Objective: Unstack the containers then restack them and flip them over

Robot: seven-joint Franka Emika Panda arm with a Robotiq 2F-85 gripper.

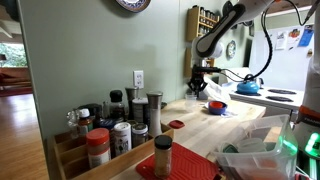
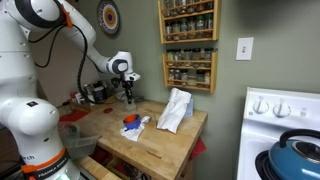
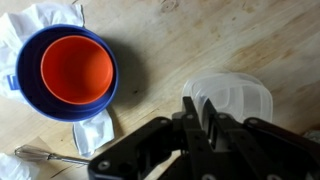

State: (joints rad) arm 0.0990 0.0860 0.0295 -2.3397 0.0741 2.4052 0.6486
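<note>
Seemingly, gripper (image 3: 205, 110) nearly closed, over clear container (image 3: 250, 95)

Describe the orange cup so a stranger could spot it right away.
Find the wooden countertop, then the white cloth lying on it. On that cloth sits a blue bowl. The orange cup is nested inside it, unlike the clear container standing apart.

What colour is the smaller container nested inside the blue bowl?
Orange: the small round container sits inside the blue plastic bowl, clearest in the wrist view.
</note>
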